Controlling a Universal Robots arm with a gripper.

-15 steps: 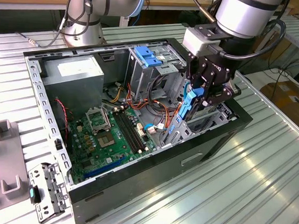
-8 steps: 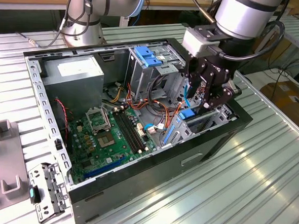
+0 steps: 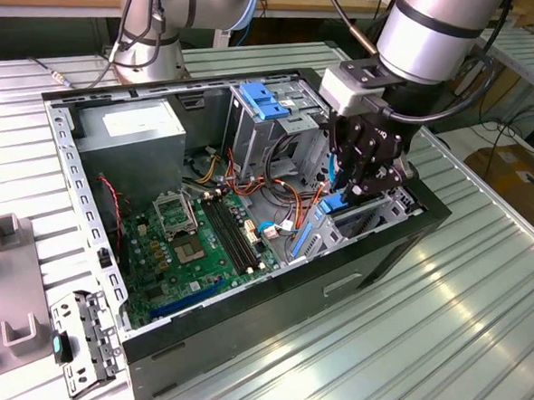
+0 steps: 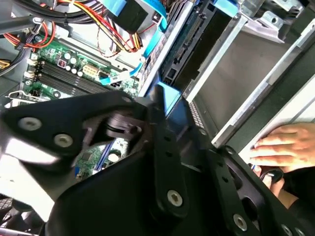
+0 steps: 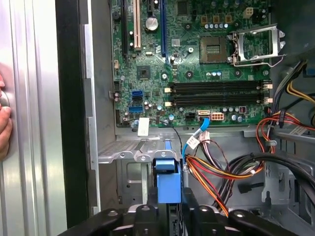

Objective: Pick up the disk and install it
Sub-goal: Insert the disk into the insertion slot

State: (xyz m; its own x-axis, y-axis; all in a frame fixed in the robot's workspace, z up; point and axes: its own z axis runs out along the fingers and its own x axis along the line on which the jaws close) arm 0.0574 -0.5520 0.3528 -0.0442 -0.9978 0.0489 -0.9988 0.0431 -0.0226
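My gripper has its fingers closing above the disk, set on edge in the drive bay, likely so its rails slide in; 1 hand braces the case

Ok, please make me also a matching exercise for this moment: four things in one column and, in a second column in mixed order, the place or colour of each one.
Things:
1. the disk
2. motherboard
3. power supply
4. person's hand

Descriptions:
A. green, flat on the floor of the case
B. outside the case, beside its wall
C. in the drive bay, below the fingers of the gripper, blue part showing
D. grey box in a corner of the case

Pairs: 1-C, 2-A, 3-D, 4-B
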